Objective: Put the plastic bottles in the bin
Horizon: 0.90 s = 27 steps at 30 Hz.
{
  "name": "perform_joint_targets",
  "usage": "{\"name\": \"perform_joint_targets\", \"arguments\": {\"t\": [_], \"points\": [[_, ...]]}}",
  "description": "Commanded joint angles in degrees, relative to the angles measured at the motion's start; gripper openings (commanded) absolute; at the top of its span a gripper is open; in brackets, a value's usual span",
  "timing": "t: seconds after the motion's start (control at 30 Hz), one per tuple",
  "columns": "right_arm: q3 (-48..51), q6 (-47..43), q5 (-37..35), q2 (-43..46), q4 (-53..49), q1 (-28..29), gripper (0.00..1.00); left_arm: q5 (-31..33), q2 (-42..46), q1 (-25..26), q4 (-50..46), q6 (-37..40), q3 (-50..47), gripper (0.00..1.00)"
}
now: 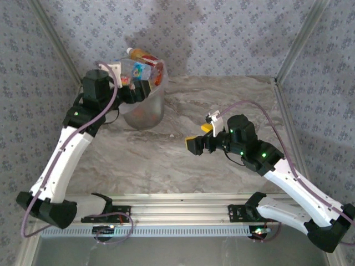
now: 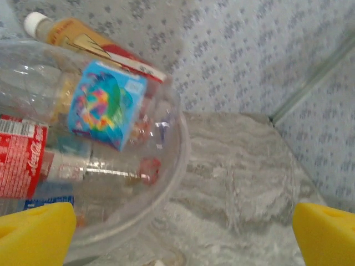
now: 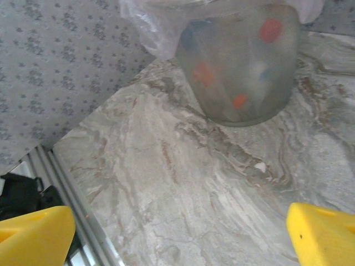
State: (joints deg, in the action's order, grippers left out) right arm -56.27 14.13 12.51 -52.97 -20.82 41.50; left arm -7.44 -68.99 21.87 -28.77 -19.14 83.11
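The bin (image 1: 145, 113) stands at the back left of the table, filled to the top with plastic bottles (image 1: 140, 62). My left gripper (image 1: 138, 88) hovers open and empty at the bin's near rim. In the left wrist view its yellow fingertips (image 2: 33, 235) frame the bin's rim (image 2: 180, 149). Inside lie an orange bottle with a white cap (image 2: 66, 34), a blue-labelled bottle (image 2: 108, 105) and a red-labelled bottle (image 2: 19, 166). My right gripper (image 1: 199, 136) hangs open and empty over the table's middle, right of the bin. The right wrist view shows its yellow fingertips (image 3: 324, 235) wide apart, with the bin (image 3: 244, 83) ahead.
The marble-patterned table (image 1: 222, 105) is walled by patterned panels at the back and sides. A metal rail (image 1: 177, 213) runs along the near edge. A small white scrap (image 3: 259, 166) lies on the table near the bin's base.
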Motion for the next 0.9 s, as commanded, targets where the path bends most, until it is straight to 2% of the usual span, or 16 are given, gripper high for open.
{"name": "perform_joint_targets", "arguments": {"t": [0.0, 0.07, 0.3, 0.47, 0.57, 0.73, 0.77, 0.87], "points": [[0.70, -0.92, -5.47, 1.09, 0.07, -0.78, 1.00, -2.33, 5.40, -0.07, -0.96, 7.44, -4.56, 1.00], [0.82, -1.49, -6.66, 1.24, -0.27, -1.34, 1.00, -1.06, 8.18, -0.08, -0.92, 8.15, -8.30, 1.00], [2.32, -2.78, -17.31, 1.86, -2.33, -2.86, 1.00, 4.37, 17.33, -0.07, 2.67, 9.14, -21.41, 1.00], [11.32, -6.30, -24.49, 6.04, 6.65, -3.53, 1.00, 9.76, 25.09, -0.07, 9.92, 10.05, -33.40, 1.00], [14.46, -6.97, -26.59, 8.19, 8.91, -4.77, 1.00, 12.93, 27.06, -0.07, 10.53, 10.43, -37.40, 1.00], [17.08, -8.24, -35.14, 6.84, 6.05, -8.51, 1.00, 17.67, 27.31, -0.11, 9.88, 9.78, -41.89, 1.00], [17.92, -8.16, -36.20, 6.63, 6.21, -9.47, 1.00, 17.39, 27.55, -0.16, 10.71, 11.00, -43.27, 1.00], [20.47, -8.07, -37.20, 6.58, 7.56, -12.67, 1.00, 21.70, 28.33, -0.59, 11.60, 9.90, -46.16, 1.00]]}}
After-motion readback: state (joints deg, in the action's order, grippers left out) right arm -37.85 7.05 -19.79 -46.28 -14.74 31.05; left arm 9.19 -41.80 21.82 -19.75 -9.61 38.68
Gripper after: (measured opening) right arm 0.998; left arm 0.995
